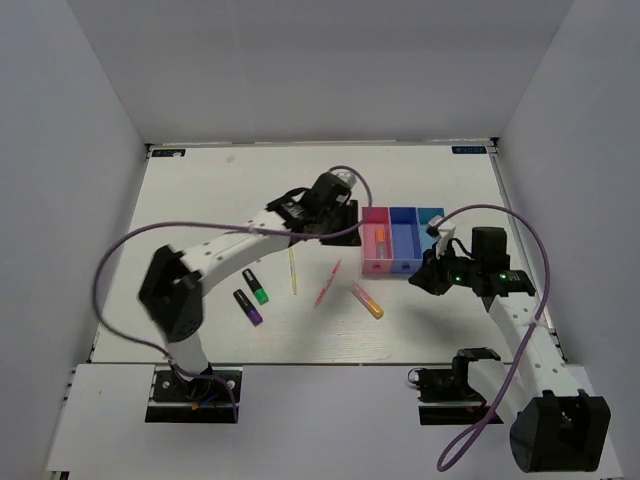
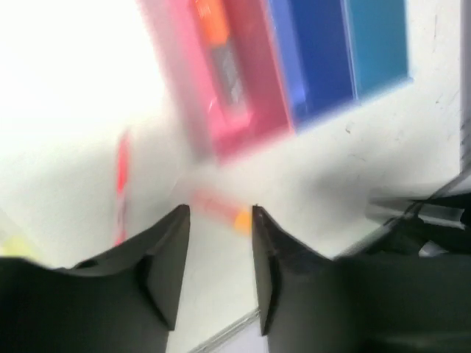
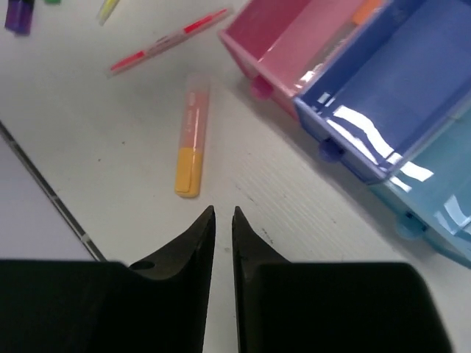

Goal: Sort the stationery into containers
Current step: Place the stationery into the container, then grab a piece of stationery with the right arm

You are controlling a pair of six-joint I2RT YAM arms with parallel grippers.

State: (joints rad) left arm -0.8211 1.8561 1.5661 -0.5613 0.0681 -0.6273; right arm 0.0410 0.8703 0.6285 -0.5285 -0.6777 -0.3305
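The tray of three joined bins stands right of centre: pink (image 1: 377, 265), dark blue (image 1: 404, 243), light blue (image 1: 431, 215). An orange-capped white marker (image 1: 381, 238) lies in the pink bin. My left gripper (image 1: 345, 232) hangs just left of the pink bin, open and empty (image 2: 221, 212). My right gripper (image 1: 425, 280) is in front of the tray, shut and empty (image 3: 223, 212). The yellow-orange highlighter (image 1: 367, 300) (image 3: 191, 136), the thin pink pen (image 1: 327, 285) (image 3: 169, 40) and the thin yellow stick (image 1: 293, 270) lie on the table.
A green-capped marker (image 1: 255, 286) and a purple-capped marker (image 1: 248, 307) lie side by side at front left. Purple cables loop over both arms. White walls close the table on three sides. The left wrist view is blurred.
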